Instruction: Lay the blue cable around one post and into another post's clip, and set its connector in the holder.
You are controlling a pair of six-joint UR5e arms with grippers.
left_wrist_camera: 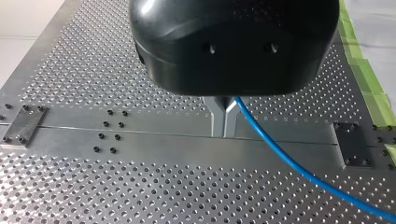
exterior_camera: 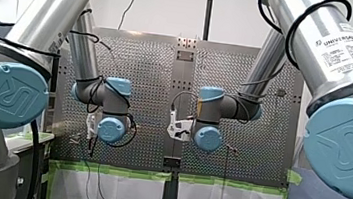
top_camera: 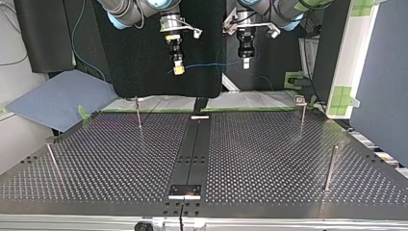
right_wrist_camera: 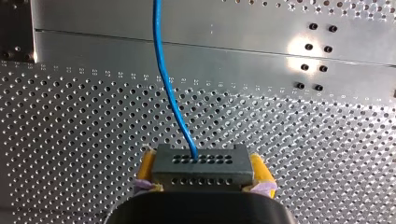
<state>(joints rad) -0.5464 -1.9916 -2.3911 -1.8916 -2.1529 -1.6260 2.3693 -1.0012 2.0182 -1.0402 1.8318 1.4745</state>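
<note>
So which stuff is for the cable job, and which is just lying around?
For the job:
blue cable
grey connector, held in my right gripper
my left gripper, pinching the cable
thin posts on the table

Just lying about:
blue mat beside the table
green tape

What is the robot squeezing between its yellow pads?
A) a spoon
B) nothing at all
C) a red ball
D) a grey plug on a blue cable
D: in the right wrist view my right gripper has its yellow pads pressed against both sides of the grey plug, and the blue cable comes out of it.
</note>
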